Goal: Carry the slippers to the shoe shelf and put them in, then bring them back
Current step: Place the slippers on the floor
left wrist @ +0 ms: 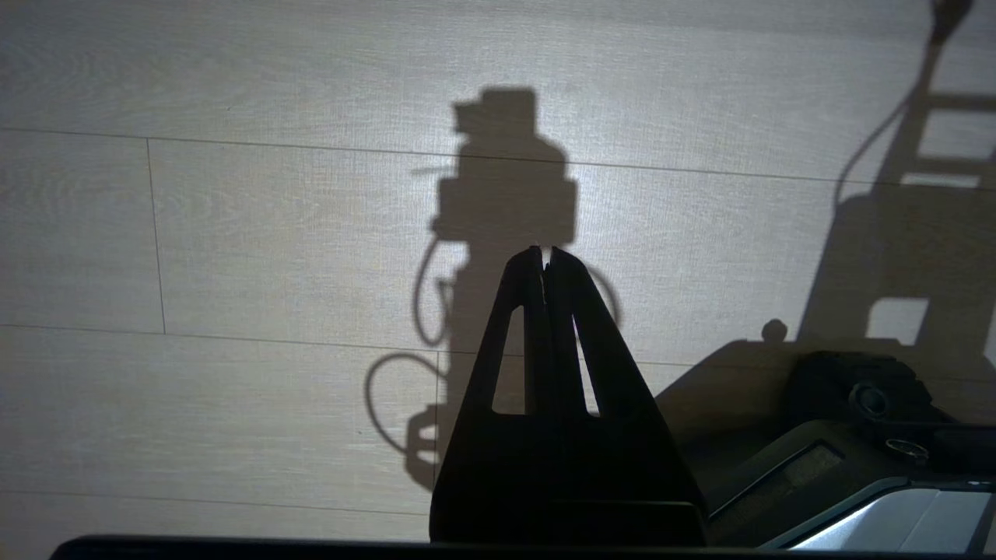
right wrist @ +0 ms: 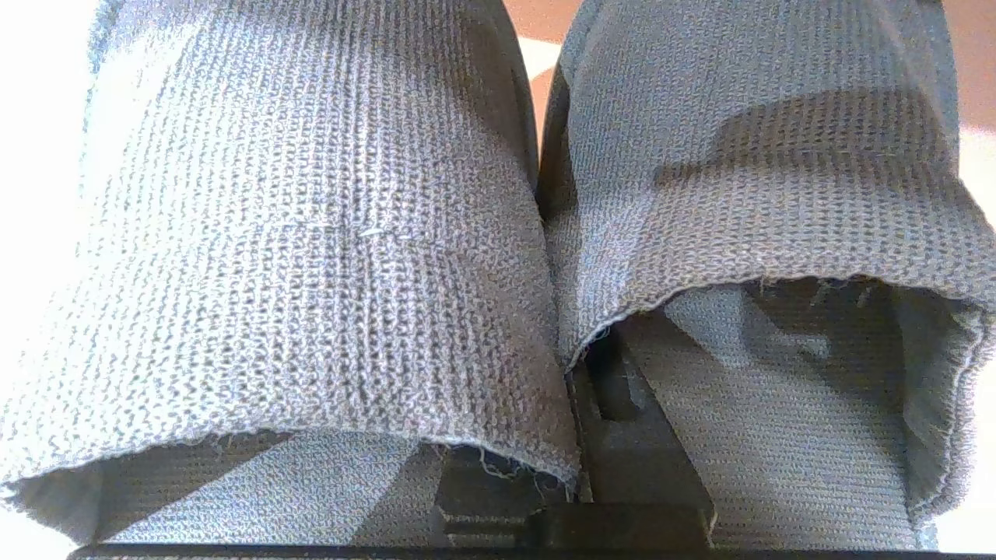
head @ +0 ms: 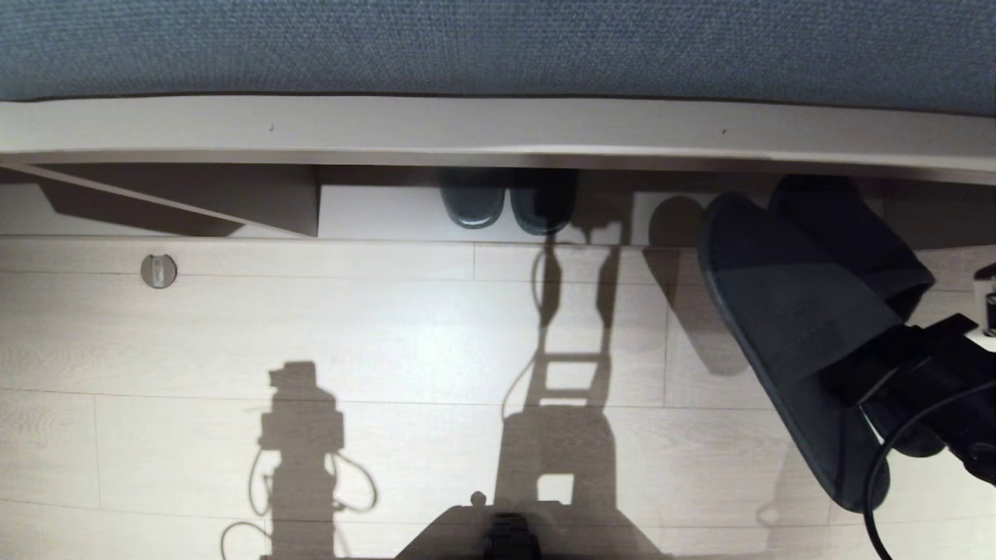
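Right gripper (head: 864, 373) is clamped on the slippers (head: 786, 311), holding the pair off the floor (head: 389, 327) in front of the shoe shelf (head: 373, 214) (probably pinching both inner edges). Another pair (head: 506, 201) sits inside. Left gripper (left wrist: 545, 260) hangs closed, empty.

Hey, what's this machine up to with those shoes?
The robot's right gripper is clamped on a pair of grey slippers, holding them together in the air above the pale floor, just in front of the low shoe shelf. Another pair already sits in the shelf. The left gripper is shut and idle, pointing at the floor. The slippers aren't in the shelf at this moment.
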